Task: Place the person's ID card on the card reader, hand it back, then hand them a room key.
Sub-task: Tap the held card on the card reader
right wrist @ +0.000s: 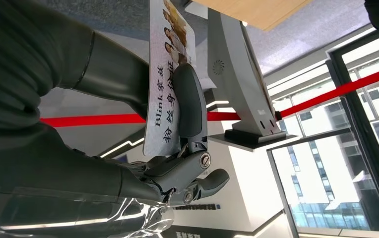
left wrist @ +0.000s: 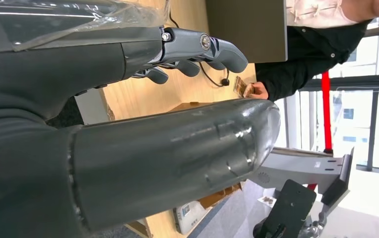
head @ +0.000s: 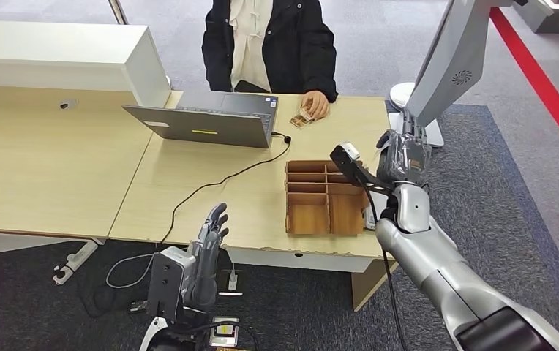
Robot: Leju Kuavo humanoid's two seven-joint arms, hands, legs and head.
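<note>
The right hand (head: 404,155) is raised beside the far right end of the bench (head: 57,175), and it grips the ID card (right wrist: 167,74) between thumb and fingers. In the right wrist view the card's long axis runs out past the thumb, its printed face toward the camera, with most of its length free beyond the grip. In the head view the card itself cannot be made out against the hand.

The grey stand (head: 452,58) that rises just beyond and above this hand is probably the card reader, though its reading face is not visible, so this is a judgement. If so, the coming move turns on the card pointing toward that stand: the right hand is already next to it, while the left hand (head: 211,234) is held upright at the near edge of the bench, well apart from it, fingers straight and holding nothing.

The person's hand (head: 317,104) rests on the far side of the bench, on a small stack of cards (head: 302,118), ahead of and to the left of the right hand. A wooden tray (head: 324,199) with compartments lies between the 2 hands.

The left wrist view adds the person's hand touching that stack; the right wrist view alone gives the card's print and grip.
</note>
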